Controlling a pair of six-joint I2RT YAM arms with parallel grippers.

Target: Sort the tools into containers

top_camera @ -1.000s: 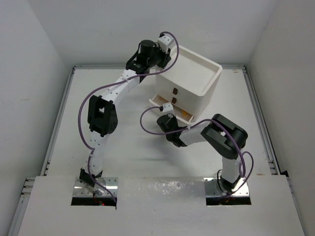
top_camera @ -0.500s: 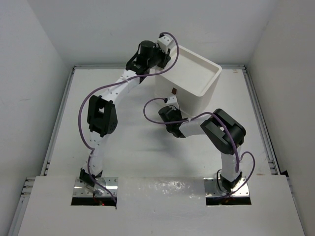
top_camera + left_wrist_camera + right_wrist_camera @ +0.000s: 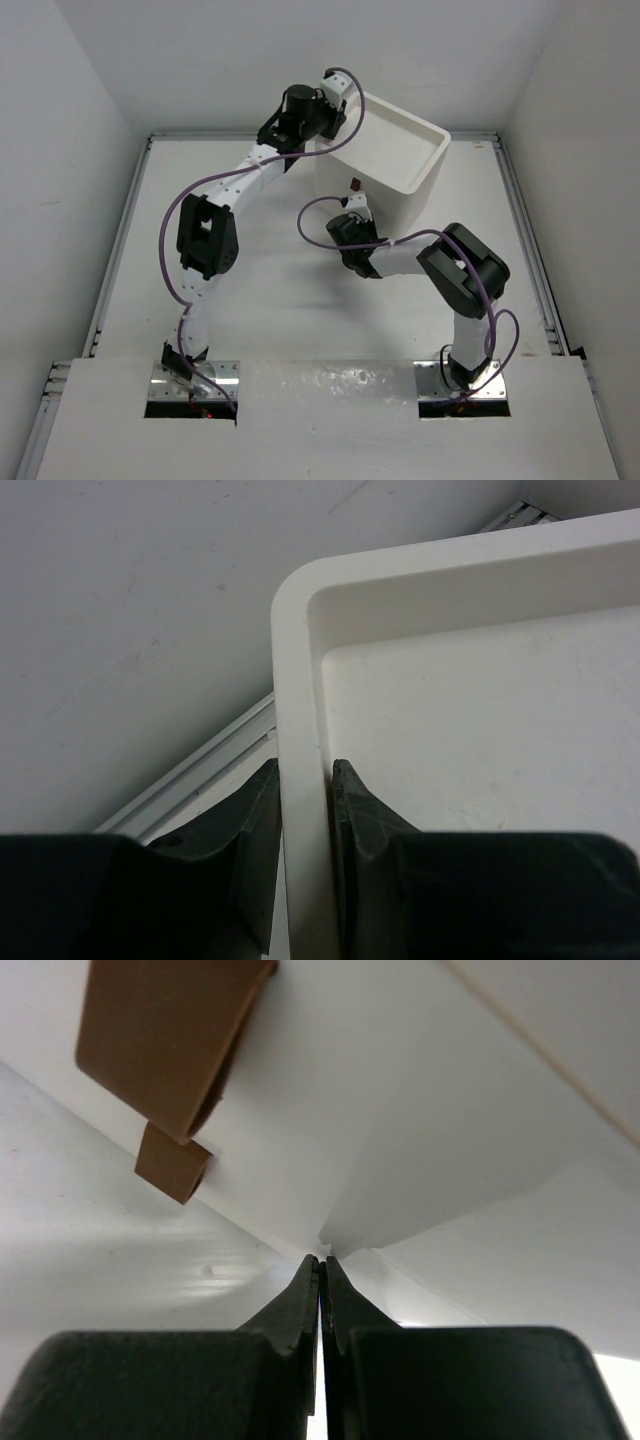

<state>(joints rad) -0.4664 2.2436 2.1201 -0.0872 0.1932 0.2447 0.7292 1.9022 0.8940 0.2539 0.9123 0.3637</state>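
The white drawer unit (image 3: pixel 392 198) stands at the back middle-right, and its drawers look pushed in. One red-brown tab (image 3: pixel 353 184) shows on its front. My left gripper (image 3: pixel 336 112) is shut on the rim (image 3: pixel 300 680) of the unit's recessed top at its left corner, one finger on each side (image 3: pixel 303 765). My right gripper (image 3: pixel 360 212) is shut and empty, its tips (image 3: pixel 322 1258) against the lower corner of a drawer front (image 3: pixel 420 1130). Two tabs (image 3: pixel 165 1040) show above it to the left. No screwdrivers are in view.
White walls close the workspace on three sides. A metal rail (image 3: pixel 520 200) runs along the table's right edge and another (image 3: pixel 115 270) along the left. The right arm's elbow (image 3: pixel 465 270) lies in front of the unit.
The bottom drawer stood pulled out a second ago. My shut right gripper has moved toward the unit and the drawer is now in. The left gripper has kept its hold on the rim.
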